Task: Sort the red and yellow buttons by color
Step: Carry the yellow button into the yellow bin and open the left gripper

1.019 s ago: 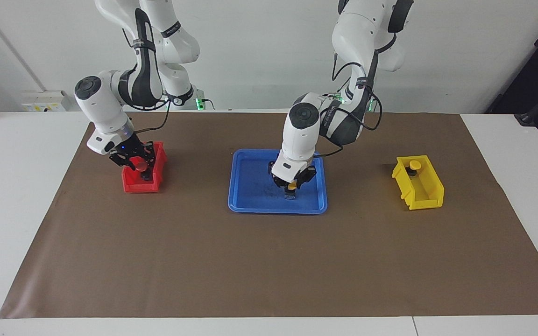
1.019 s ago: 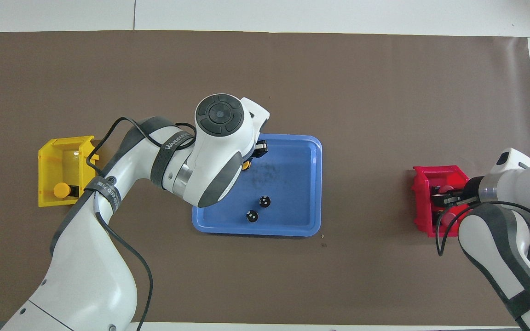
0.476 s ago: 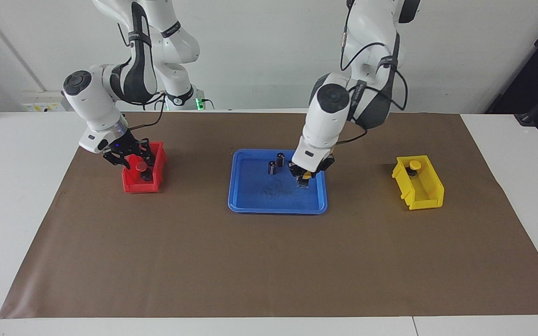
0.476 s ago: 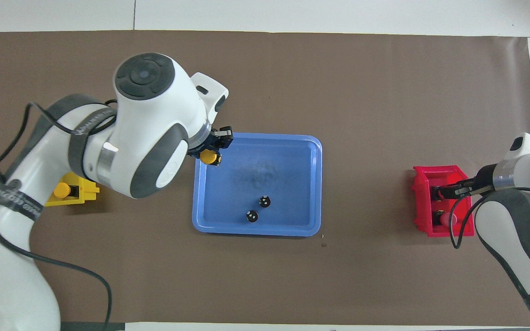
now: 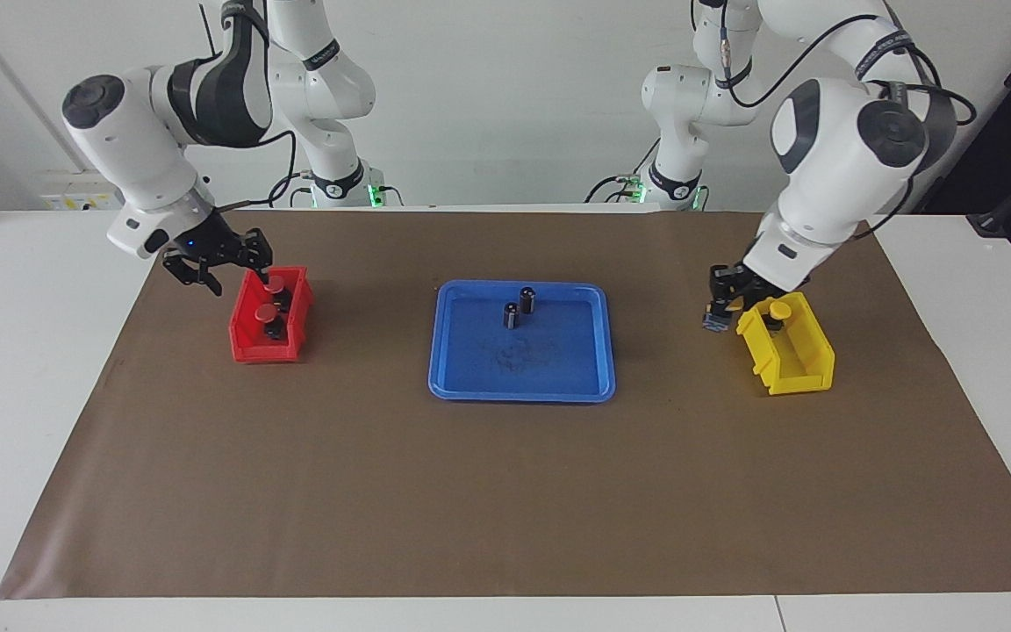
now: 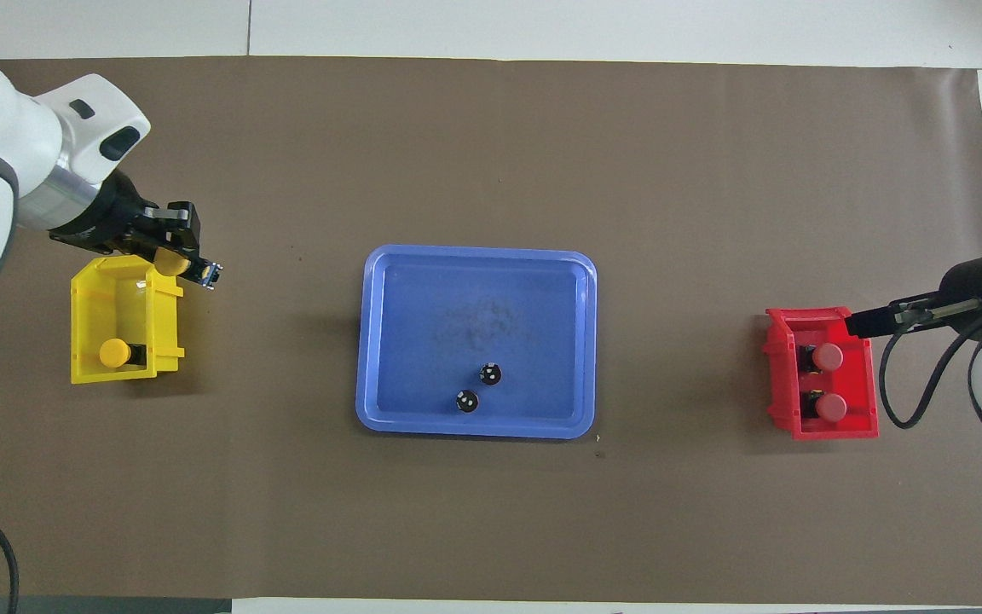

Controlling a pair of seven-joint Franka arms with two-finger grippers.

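Two red buttons [image 5: 272,303] we see in the red bin [image 5: 251,348], right gripper [image 5: 218,263] open above it, left gripper [image 5: 721,309] clamping a yellow button [image 6: 170,262] over the yellow bin [image 5: 797,373].

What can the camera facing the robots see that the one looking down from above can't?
Only the facing view shows the arms' bases and the sides of the dark cylinders. Both views show the yellow cap of the held yellow button in the left end effector, over the yellow bin. Both show the blue tray, two red buttons in the red bin, and the right end effector by its rim.
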